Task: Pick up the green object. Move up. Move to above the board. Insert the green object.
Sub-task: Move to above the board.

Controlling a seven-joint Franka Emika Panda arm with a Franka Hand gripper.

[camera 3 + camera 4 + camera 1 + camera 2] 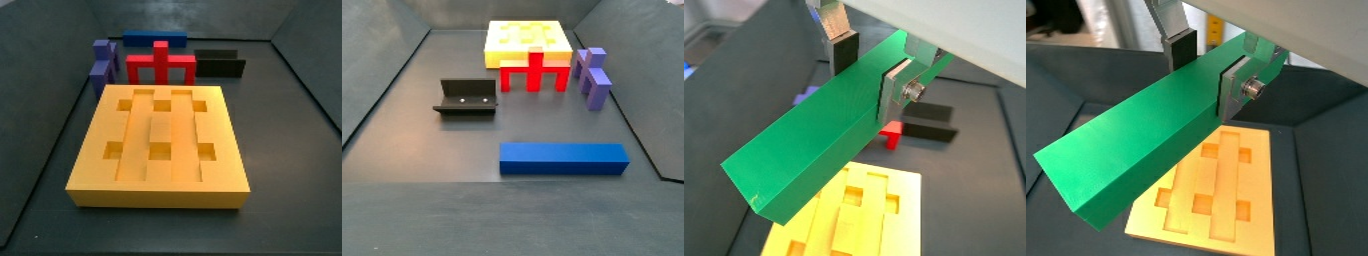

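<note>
My gripper point(870, 75) is shut on the green object point(818, 150), a long green bar clamped between the two fingers point(895, 88) and sticking out far to one side. It shows the same way in both wrist views, gripper point(1209, 75) and bar point(1140, 145). The bar hangs well above the orange-yellow board point(1253, 205), which lies below it with its grooves and square holes open point(898, 190). In both side views the board point(167, 185) point(523, 35) is bare; the gripper and the green bar are out of view there.
A red cross-shaped block point(162, 65) point(536, 68) stands a short way from the board's end. A purple piece stands beside it, a blue bar point(563, 158) further off, and the dark fixture point(466, 98) point(221, 65) on the floor. Grey walls ring the floor.
</note>
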